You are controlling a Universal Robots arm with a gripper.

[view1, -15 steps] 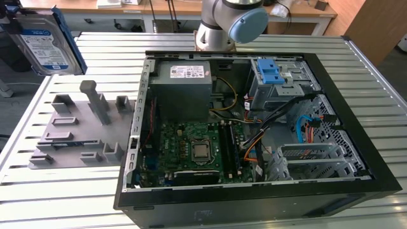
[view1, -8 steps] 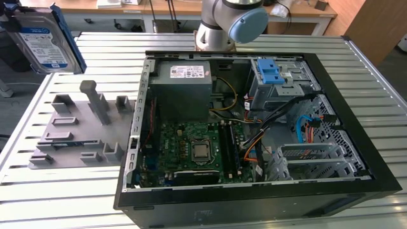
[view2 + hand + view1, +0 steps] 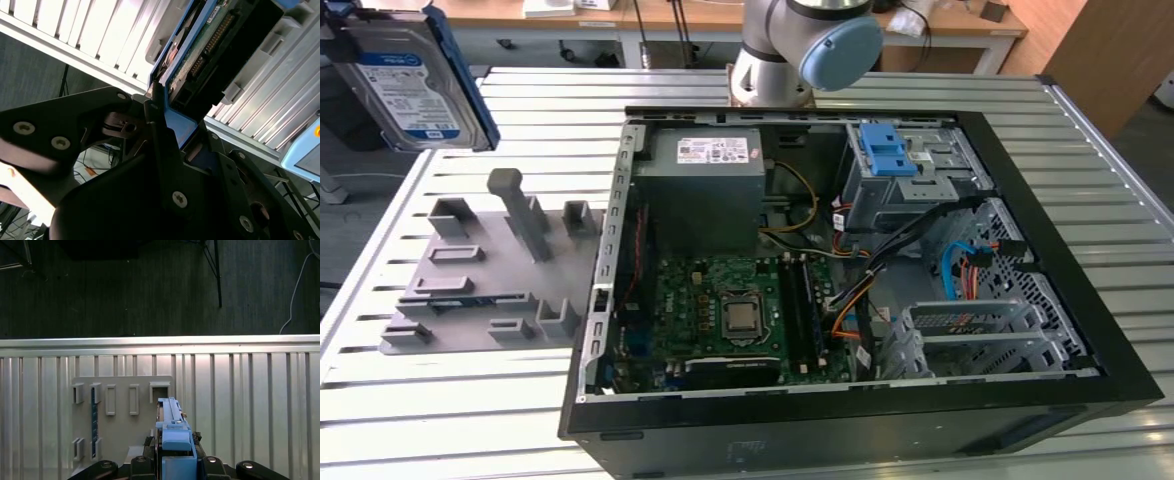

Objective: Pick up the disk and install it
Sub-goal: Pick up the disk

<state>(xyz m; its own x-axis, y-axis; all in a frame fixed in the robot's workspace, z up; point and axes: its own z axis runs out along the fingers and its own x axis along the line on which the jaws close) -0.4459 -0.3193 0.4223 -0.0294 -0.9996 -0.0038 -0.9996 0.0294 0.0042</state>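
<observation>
As its blue end handle is pinched by the black gripper (image 3: 172,127), the flat silver-grey disk (image 3: 407,80) in blue plastic carrier is held in air above the grey slotted holder plate (image 3: 467,285), body prob. left free for insertion into the open black PC case (image 3: 854,425).

The claw (image 3: 177,127) is closed tight on the blue end of the disk (image 3: 407,80), its black fingers (image 3: 159,145) pressing from both sides and holding it in the air. The arm's upright grey joint (image 3: 801,45) stands well to the exterior view's right of the disk.
</observation>
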